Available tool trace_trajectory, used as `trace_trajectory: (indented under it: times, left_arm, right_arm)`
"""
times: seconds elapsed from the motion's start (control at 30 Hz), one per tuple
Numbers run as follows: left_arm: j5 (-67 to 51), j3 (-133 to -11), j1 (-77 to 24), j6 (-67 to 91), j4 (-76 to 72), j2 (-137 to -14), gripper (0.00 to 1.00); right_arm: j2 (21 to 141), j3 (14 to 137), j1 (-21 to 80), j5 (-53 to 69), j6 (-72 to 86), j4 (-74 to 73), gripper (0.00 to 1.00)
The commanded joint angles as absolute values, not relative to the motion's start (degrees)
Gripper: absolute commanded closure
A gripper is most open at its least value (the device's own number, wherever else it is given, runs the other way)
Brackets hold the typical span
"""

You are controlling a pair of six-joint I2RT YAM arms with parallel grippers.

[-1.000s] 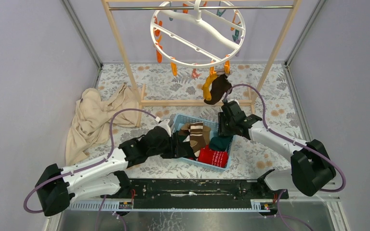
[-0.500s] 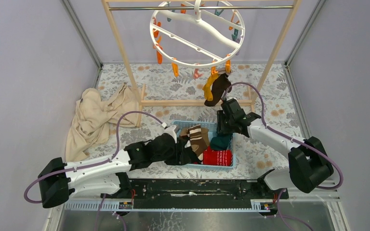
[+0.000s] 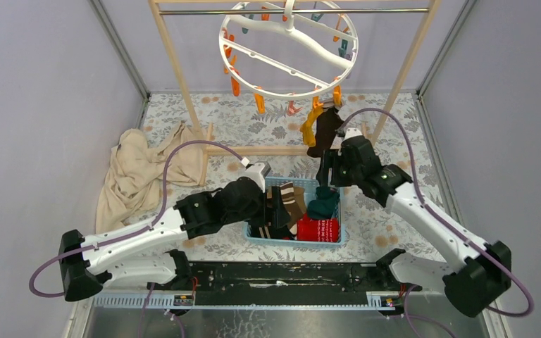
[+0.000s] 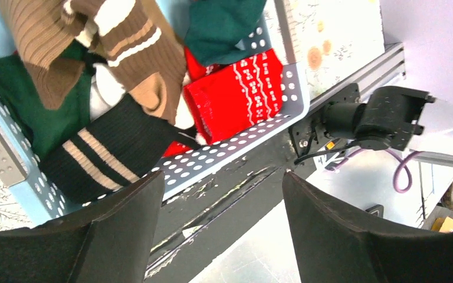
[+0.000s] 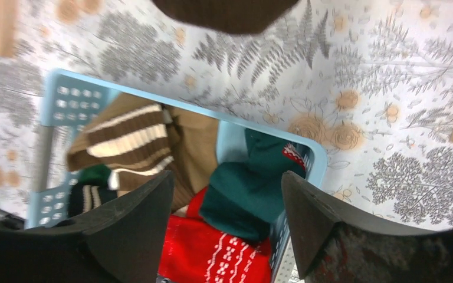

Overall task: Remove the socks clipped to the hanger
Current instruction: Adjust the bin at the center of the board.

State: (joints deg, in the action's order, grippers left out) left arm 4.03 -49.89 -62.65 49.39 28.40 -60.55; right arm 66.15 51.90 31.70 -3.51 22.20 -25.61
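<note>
The white round hanger (image 3: 289,49) hangs from the rack bar, with a mustard sock (image 3: 310,125) and a dark brown sock (image 3: 325,132) clipped at its near right rim. Other socks lie in the light blue basket (image 3: 292,241): brown striped (image 4: 124,47), red patterned (image 4: 236,94), dark green (image 4: 224,23), black striped (image 4: 106,153). My left gripper (image 3: 276,211) (image 4: 223,177) hovers open and empty over the basket's left side. My right gripper (image 3: 324,176) (image 5: 227,177) is open and empty above the basket's far right corner. The brown sock's toe (image 5: 224,15) hangs just beyond it.
A crumpled beige cloth (image 3: 137,176) lies at the left by the wooden rack's post (image 3: 176,70). The rack's floor bar (image 3: 282,150) runs behind the basket. The arms' black mounting rail (image 3: 282,274) sits just in front of it. Grey walls close in both sides.
Both grippers' jaws have opened wider. The left gripper moved right over the basket. The right gripper rose.
</note>
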Motion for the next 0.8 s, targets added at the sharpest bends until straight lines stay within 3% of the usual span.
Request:
trace_trajectory:
  times: [0.0, 0.1, 0.23, 0.5, 0.77]
  left_arm:
    - [3.37, -53.69, -63.13, 45.58, 31.38, -61.02, 0.19]
    - [2.68, -55.75, -63.11, 44.21, 32.72, -61.21, 0.15]
    - [3.88, -57.68, -63.06, 43.08, 34.66, -60.89, 0.02]
    - [4.76, -56.09, -63.11, 45.83, 34.81, -56.01, 0.01]
    - [1.78, -53.17, -63.11, 47.47, 34.69, -50.92, 0.01]
  right_arm:
    - [61.71, 58.97, 31.29, -2.25, 20.54, -31.40, 0.18]
    - [59.86, 61.50, 31.29, -1.79, 20.26, -33.83, 0.15]
    - [57.68, 64.38, 31.29, -1.80, 19.25, -35.66, 0.13]
    - [55.41, 68.30, 31.28, -0.25, 18.46, -38.83, 0.13]
    - [48.22, 63.47, 31.27, -4.63, 19.99, -39.03, 0.13]
